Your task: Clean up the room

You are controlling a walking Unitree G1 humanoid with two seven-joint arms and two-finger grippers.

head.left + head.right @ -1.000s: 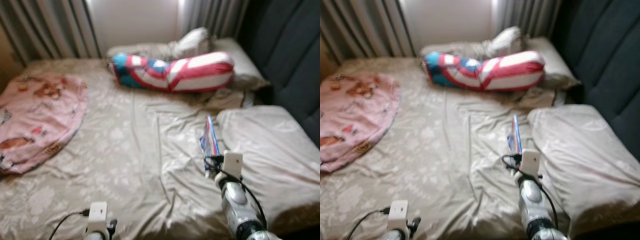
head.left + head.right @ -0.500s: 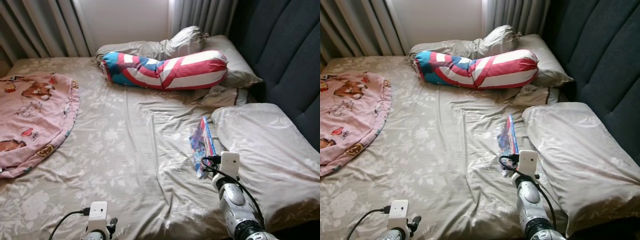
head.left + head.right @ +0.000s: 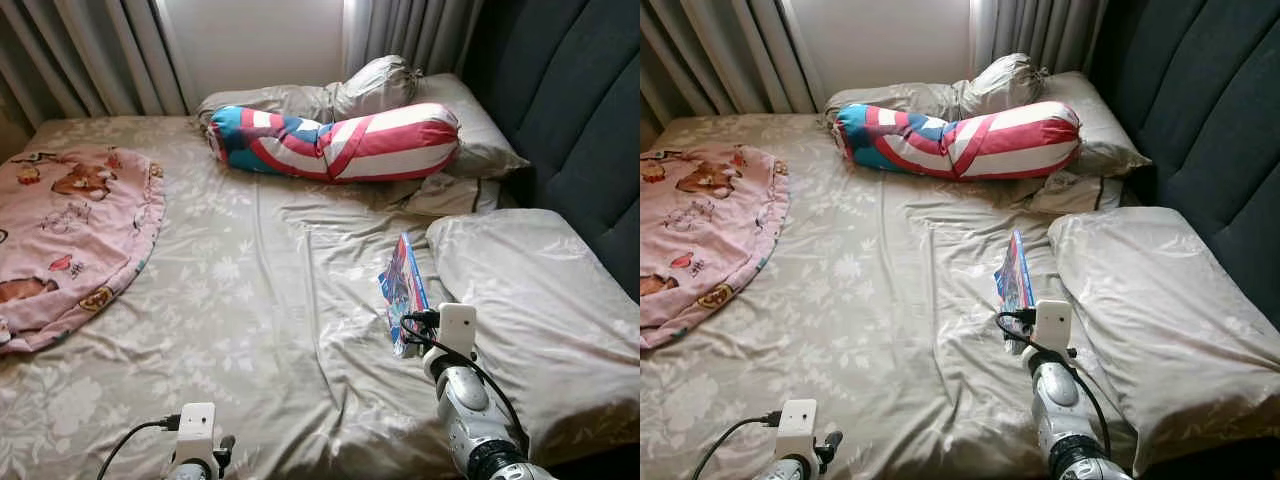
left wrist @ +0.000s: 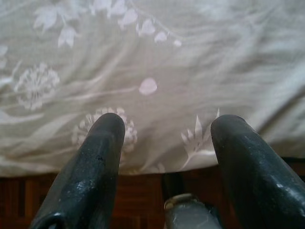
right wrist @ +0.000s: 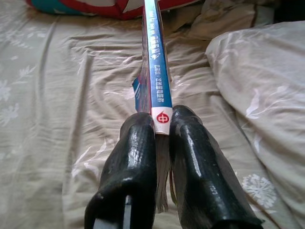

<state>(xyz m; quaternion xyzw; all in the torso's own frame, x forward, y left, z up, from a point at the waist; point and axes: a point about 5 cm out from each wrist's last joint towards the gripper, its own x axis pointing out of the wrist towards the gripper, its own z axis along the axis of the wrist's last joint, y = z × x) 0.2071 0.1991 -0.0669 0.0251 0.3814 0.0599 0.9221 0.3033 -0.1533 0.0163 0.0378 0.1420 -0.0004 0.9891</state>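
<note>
The right end effector [image 5: 161, 143] covers the lower end of the book [image 3: 404, 290], and the small print on its spine is too small to read. The pink blanket [image 3: 70, 235] runs off the left edge of the head views. In those views the left end effector [image 4: 167, 157] is cut by the bottom edge, and the dark strip below the bed sheet [image 4: 157, 62] is perhaps the floor.

right arm [image 3: 470, 420]: silver jointed tube, black ring, white box on wrist, looped black cable | left arm [image 3: 196, 445]: white box, black cable trailing off | right fingers [image 5: 136, 162]: glossy black, rounded | left fingers [image 4: 90, 167]: same, scuffed
</note>
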